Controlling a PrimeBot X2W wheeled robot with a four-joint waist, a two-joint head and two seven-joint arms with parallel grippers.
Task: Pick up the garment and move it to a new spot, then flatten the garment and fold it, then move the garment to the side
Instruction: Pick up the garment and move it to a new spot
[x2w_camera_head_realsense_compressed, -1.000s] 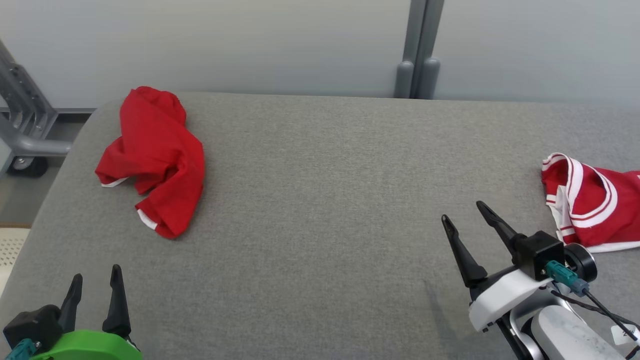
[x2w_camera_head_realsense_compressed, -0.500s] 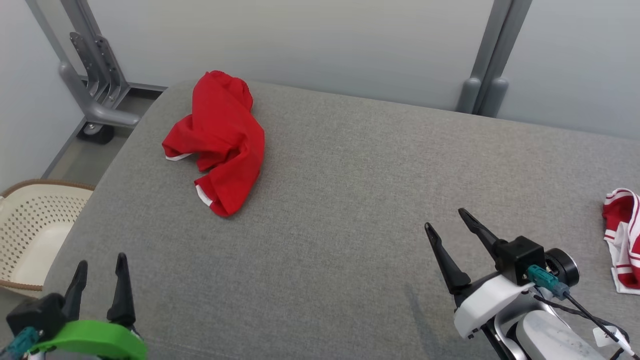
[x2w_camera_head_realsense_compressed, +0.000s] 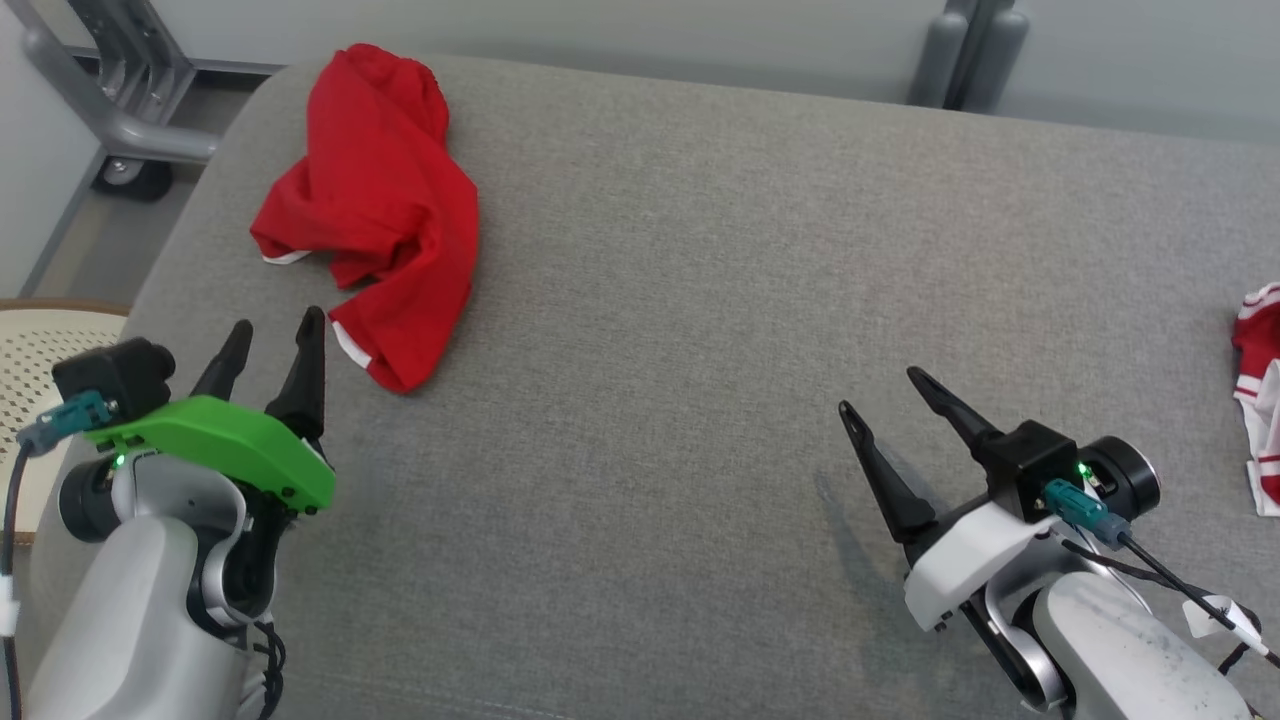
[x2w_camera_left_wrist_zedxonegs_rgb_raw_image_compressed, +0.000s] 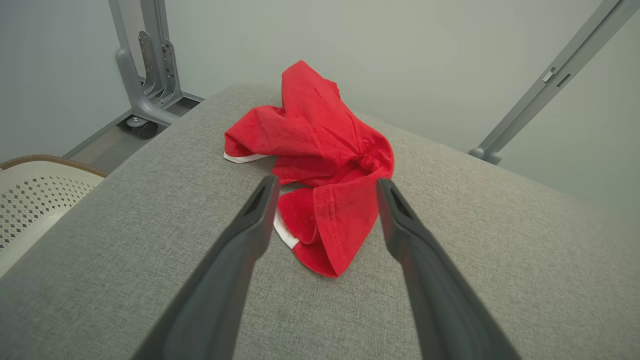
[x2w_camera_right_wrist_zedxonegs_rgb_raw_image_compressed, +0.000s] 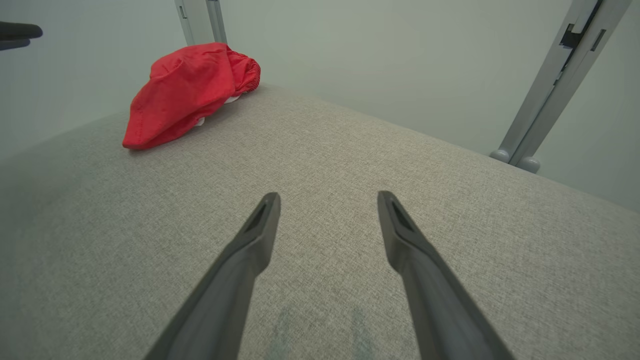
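Observation:
A crumpled red garment (x2w_camera_head_realsense_compressed: 375, 215) with white trim lies at the far left of the grey padded table (x2w_camera_head_realsense_compressed: 700, 300). My left gripper (x2w_camera_head_realsense_compressed: 280, 335) is open, its fingertips just short of the garment's near hem. From the left wrist the garment (x2w_camera_left_wrist_zedxonegs_rgb_raw_image_compressed: 320, 165) spreads out just beyond the two open fingers, and nothing sits between them. My right gripper (x2w_camera_head_realsense_compressed: 882, 392) is open over bare table at the lower right, far from the garment. In the right wrist view the garment (x2w_camera_right_wrist_zedxonegs_rgb_raw_image_compressed: 185, 90) sits far off at the upper left.
Another red garment with white stripes (x2w_camera_head_realsense_compressed: 1262, 395) lies at the table's right edge. A cream perforated basket (x2w_camera_head_realsense_compressed: 30, 360) stands off the left edge. A grey wheeled metal frame (x2w_camera_head_realsense_compressed: 110, 90) and a grey post (x2w_camera_head_realsense_compressed: 970, 45) stand behind the table.
The camera has swung left and tilted down, shifting the whole picture. My left arm has risen and reached forward, its open fingers now close to the red garment's near hem.

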